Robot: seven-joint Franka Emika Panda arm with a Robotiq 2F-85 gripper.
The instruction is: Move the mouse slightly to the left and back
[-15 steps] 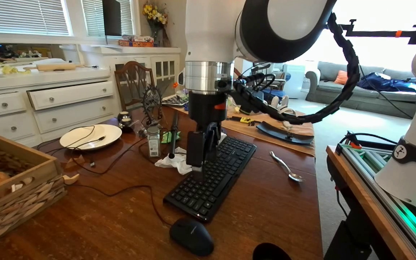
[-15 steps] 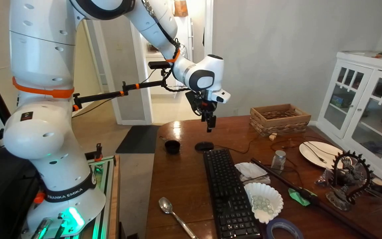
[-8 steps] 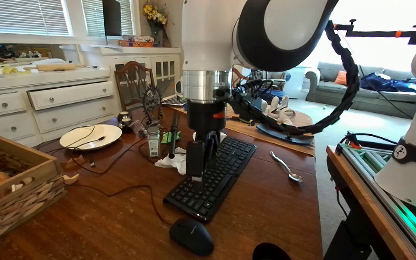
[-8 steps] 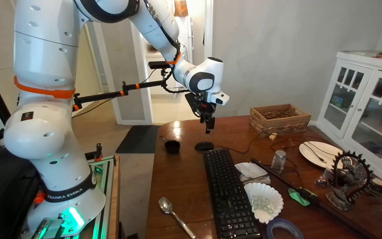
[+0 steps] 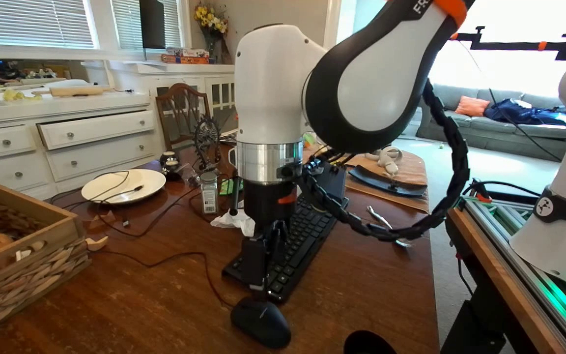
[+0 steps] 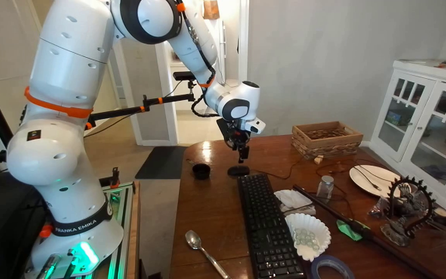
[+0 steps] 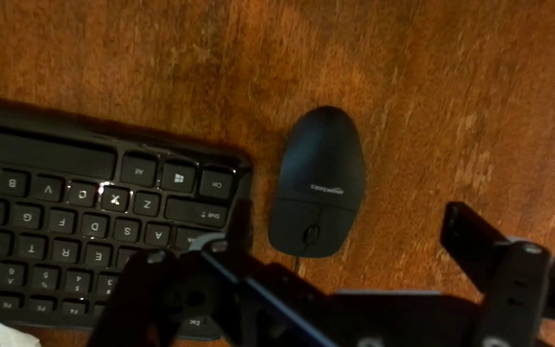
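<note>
The black rounded mouse (image 5: 261,324) lies on the wooden table off one end of the long keyboard. It also shows in an exterior view (image 6: 238,171) and in the wrist view (image 7: 321,164), with its cable end toward the gripper. My gripper (image 7: 348,217) is open and empty, pointing down. In the wrist view its fingers stand wide apart, one over the keyboard's corner, the other over bare wood; the mouse's front part lies between them in the picture. In both exterior views the gripper (image 5: 259,289) (image 6: 241,159) is still some way above the mouse, not touching it.
The black keyboard (image 5: 307,236) lies close beside the mouse. A dark cup (image 6: 201,171) stands near the table edge. A woven wooden box (image 6: 325,143), a white plate (image 6: 374,180), a glass jar (image 6: 325,188), a spoon (image 6: 203,250) and a fluted white dish (image 6: 323,236) are also on the table.
The arm has come down and forward, lowering the gripper from over the keyboard toward the mouse. The mouse and the other objects have not moved.
</note>
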